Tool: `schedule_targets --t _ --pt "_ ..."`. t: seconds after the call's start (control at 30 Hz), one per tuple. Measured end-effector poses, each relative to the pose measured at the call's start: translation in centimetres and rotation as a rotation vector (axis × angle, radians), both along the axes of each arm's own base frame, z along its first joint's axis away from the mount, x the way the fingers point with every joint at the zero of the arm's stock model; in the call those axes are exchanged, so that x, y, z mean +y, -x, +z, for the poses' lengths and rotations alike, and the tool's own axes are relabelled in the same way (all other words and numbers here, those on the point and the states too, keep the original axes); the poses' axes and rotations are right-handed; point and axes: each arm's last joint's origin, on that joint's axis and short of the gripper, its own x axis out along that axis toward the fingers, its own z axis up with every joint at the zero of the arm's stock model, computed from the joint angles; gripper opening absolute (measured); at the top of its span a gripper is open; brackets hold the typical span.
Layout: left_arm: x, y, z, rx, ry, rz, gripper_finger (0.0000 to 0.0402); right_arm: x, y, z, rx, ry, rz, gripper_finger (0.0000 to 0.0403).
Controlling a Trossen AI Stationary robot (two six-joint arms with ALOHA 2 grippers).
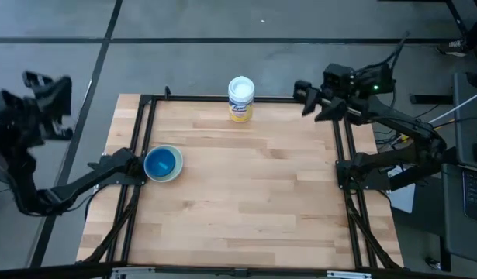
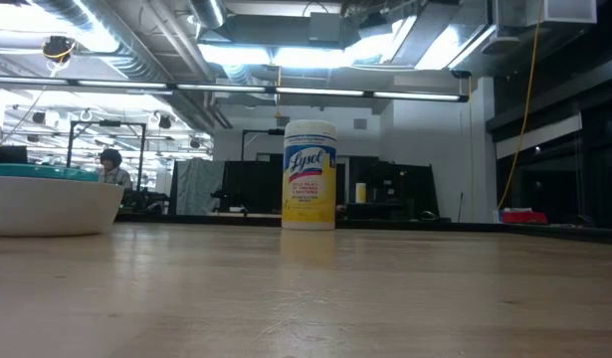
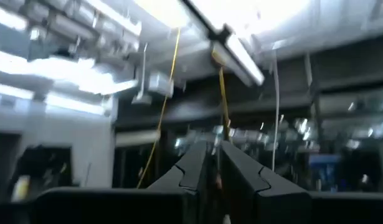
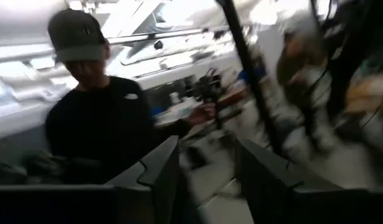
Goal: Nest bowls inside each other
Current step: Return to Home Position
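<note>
Your left gripper [image 3: 211,155], fingers together, hangs left of the table [image 1: 254,178]; your right gripper [image 4: 207,162], fingers apart, hovers at its far right corner. The bowls [image 1: 162,163] sit nested in 1 stack by the left edge.

Bowls sit nested as one stack [image 1: 162,163], upright on the table [image 1: 254,186], close to its left edge and approx. midway btw. the far and near sides. From above the stack reads as a pale outer rim w/ a blue-teal round filling the inside. At table level the white bowl [image 2: 47,206] is outermost and widest, rounded wall resting flat on the wood, w/ the teal bowl [image 2: 32,171] showing only as a thin level rim just above the white lip; any bowls in btw. are hidden.
</note>
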Motion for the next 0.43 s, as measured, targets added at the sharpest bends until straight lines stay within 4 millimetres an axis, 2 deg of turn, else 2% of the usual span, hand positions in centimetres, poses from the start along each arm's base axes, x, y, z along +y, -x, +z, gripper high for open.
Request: schedule_targets --t 0.1,0.23,0.33,0.43 --pt "-2.0 1.5 -2.1 0.046 0.09 -0.048 0.0036 0.6 0.3 -0.2 0.063 -0.021 0.061 0.0166" --pt "-4.4 2.7 -4.8 0.148 0.176 -0.255 0.0038 1.8 2.1 -1.0 -0.105 0.145 0.032 0.0176" --pt "-6.8 3.7 -6.8 0.317 0.051 -0.456 0.004 2.5 4.0 -3.4 -0.123 0.162 -0.015 0.0183" --pt "-8.8 5.4 -9.3 0.3 0.119 -0.44 0.0039 3.6 6.8 -7.0 -0.138 0.154 -0.081 0.0189"
